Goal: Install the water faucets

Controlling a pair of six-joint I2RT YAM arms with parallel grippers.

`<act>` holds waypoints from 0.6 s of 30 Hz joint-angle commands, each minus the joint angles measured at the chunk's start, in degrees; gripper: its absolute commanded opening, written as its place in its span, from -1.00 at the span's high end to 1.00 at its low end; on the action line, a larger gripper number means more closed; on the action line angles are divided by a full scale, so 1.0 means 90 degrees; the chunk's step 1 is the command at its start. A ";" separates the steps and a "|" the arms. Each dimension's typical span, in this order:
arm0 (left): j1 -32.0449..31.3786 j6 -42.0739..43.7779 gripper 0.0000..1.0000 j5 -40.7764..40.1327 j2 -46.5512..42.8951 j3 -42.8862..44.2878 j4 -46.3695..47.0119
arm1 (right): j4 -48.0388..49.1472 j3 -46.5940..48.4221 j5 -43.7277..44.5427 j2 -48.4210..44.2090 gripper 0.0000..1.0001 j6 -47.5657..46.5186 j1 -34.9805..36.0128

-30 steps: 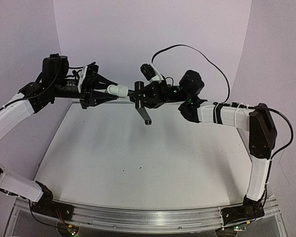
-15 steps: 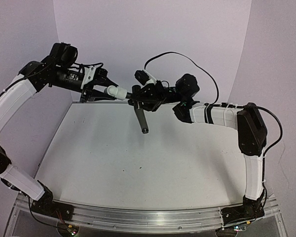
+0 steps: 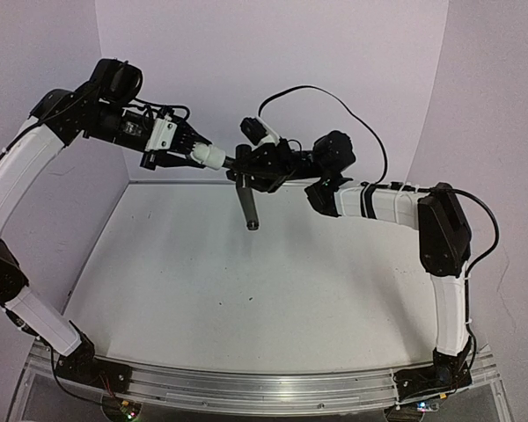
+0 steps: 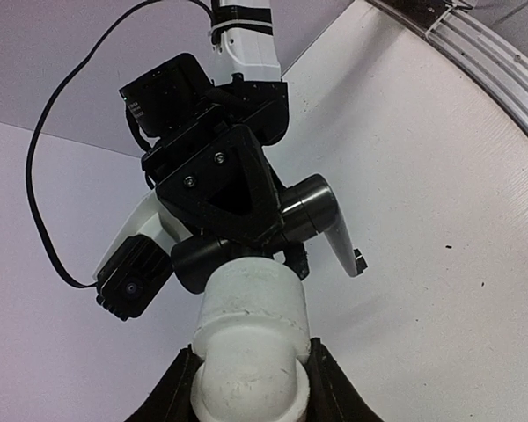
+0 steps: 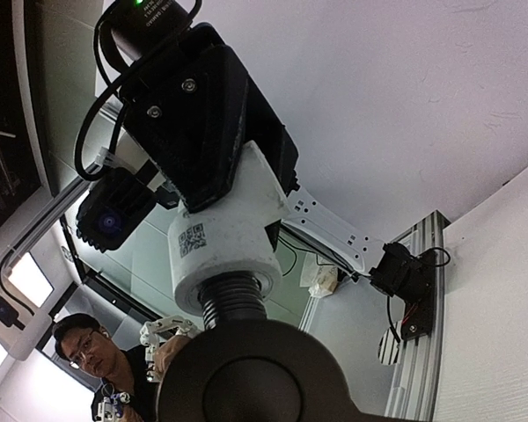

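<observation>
Left jaws are squeezing the white fitting (image 4: 249,327), one finger pressing on each side with no slack showing. Right jaws are gripping the black faucet (image 3: 246,198) by its top bar, shut firmly on it, so the spout is hanging straight down toward the desk (image 3: 246,299) without touching it.

Both pieces are meeting nose to nose in mid-air, high above the far edge of the desk and about midway between left and right. The two arms are reaching in from opposite sides, and that looks deliberate: holding the parts end to end on one line is giving the fitting a straight run onto the faucet.

From the right wrist view, a short band of screw thread (image 5: 233,303) is showing between the white piece and the black body. I am reading that as a joint started but not fully seated.

Counting up: one white fitting, one black faucet, two arms working, one desk underneath. No spare parts are showing on it.
</observation>
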 commanded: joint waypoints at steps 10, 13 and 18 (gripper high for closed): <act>0.0273 -0.3320 -0.99 0.0749 -0.1729 -0.3950 0.5550 | -0.0136 -0.1605 0.1627 -0.1442 1.00 -0.0572 0.0013; 0.0317 -0.4024 -0.99 0.0331 -0.2045 -0.4339 0.6107 | -0.0137 -0.2080 0.1669 -0.1625 1.00 -0.0854 -0.0202; 0.0360 -0.5461 -0.99 0.0565 -0.2202 -0.4435 0.6426 | -0.0783 -0.2593 0.1595 -0.1859 1.00 -0.1996 -0.0324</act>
